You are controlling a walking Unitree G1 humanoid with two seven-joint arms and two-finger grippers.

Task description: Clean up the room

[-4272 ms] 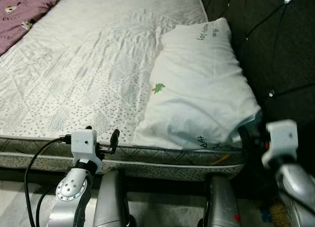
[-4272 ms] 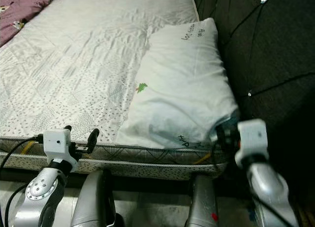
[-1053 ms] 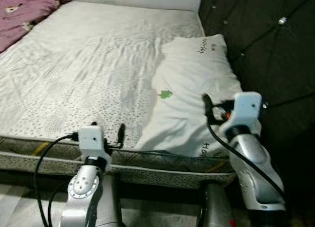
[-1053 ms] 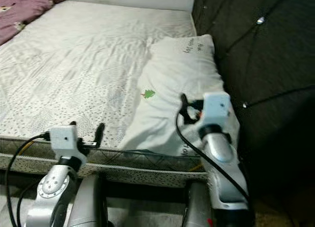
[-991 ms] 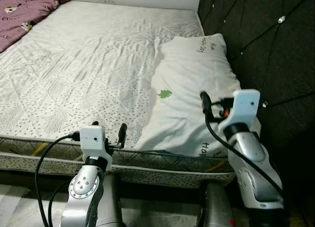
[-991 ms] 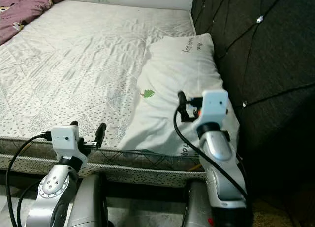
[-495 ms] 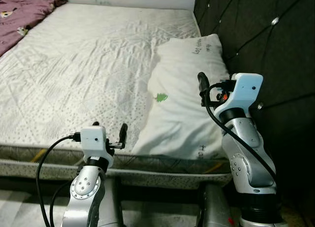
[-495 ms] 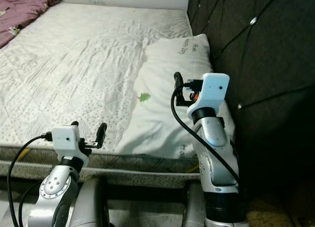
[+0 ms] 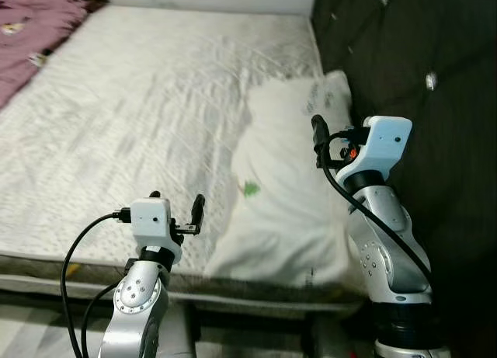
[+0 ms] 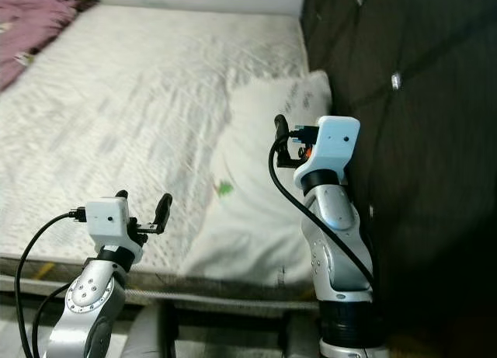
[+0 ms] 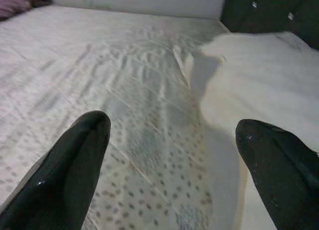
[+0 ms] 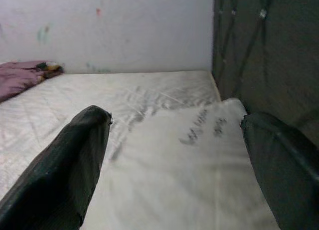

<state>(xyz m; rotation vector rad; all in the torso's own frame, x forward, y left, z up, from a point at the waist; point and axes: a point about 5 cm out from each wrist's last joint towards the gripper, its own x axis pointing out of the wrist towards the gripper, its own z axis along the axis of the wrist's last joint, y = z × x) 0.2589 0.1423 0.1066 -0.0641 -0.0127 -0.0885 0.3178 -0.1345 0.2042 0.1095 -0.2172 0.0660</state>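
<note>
White printed pillow [image 9: 291, 195] lies flat by dark tufted headboard [image 9: 435, 102], prob. its proper spot; I've R gripper [image 9: 316, 140] above it, L gripper [image 9: 175, 211] beside it, both spread wide w/ nothing held.

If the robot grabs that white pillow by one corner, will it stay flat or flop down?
Probably flop: the pillow looks soft and puffy, sagging over the mattress edge. It likely weighs little for its size. Its smooth cover might slip.

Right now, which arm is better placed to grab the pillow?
Right, probably. The right end effector is raised directly above the pillow, fingers open. The left end effector sits lower, beside the pillow over the mattress.
</note>
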